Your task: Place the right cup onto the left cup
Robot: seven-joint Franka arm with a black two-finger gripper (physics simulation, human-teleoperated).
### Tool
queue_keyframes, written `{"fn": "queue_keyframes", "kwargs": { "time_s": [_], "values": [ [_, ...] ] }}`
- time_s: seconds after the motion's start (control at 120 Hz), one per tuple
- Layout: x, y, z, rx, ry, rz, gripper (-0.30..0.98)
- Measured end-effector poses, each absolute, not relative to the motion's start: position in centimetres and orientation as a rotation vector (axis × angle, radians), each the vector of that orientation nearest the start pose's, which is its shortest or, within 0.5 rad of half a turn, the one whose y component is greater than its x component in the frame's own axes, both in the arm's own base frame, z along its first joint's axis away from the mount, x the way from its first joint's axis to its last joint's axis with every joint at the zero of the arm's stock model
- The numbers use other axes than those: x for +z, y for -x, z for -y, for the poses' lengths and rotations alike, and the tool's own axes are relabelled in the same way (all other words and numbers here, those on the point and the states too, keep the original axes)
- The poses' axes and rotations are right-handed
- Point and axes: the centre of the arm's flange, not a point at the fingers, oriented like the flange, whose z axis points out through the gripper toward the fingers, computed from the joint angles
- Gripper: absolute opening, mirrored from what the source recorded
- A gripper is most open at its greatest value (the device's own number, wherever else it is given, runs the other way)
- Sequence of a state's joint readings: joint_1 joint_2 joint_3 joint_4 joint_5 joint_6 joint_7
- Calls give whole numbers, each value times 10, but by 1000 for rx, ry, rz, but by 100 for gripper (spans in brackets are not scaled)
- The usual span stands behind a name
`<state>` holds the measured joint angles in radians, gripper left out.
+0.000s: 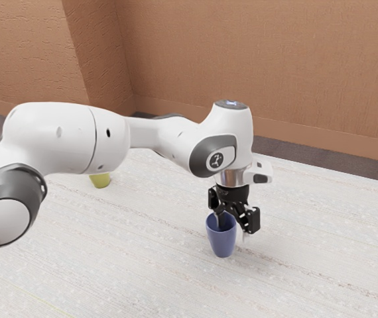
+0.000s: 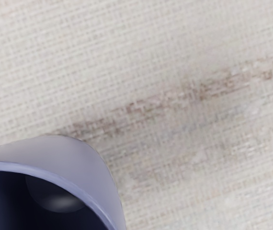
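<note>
The black gripper is at the blue cup in the exterior view, its fingers spread apart. One finger reaches down into the cup's mouth, while the other hangs outside the wall on the exterior view's right, with a small gap to it. The cup is upright. In the wrist view, the blue cup shows part of its rim, outer wall and dark inside. A yellow-green cup stands farther toward the exterior view's left, its upper part hidden behind the arm.
The pale, streaked tabletop extends around both cups. Beyond its far edge are a dark floor strip and a brown wall. The white arm crosses above the table between the exterior view's left and the blue cup.
</note>
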<state>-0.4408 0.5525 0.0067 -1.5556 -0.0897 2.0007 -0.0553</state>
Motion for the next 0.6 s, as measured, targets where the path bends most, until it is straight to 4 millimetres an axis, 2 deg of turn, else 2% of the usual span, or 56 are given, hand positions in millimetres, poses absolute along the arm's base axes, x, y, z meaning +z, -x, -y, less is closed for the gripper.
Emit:
{"fn": "queue_keyframes", "kwargs": {
  "time_s": [0.125, 0.425, 0.6],
  "values": [
    [311, -621, 290, 204, 3135, -521, 51],
    [309, -622, 288, 203, 3134, -501, 10],
    [308, -624, 286, 192, 3136, -483, -3]
  ]
}}
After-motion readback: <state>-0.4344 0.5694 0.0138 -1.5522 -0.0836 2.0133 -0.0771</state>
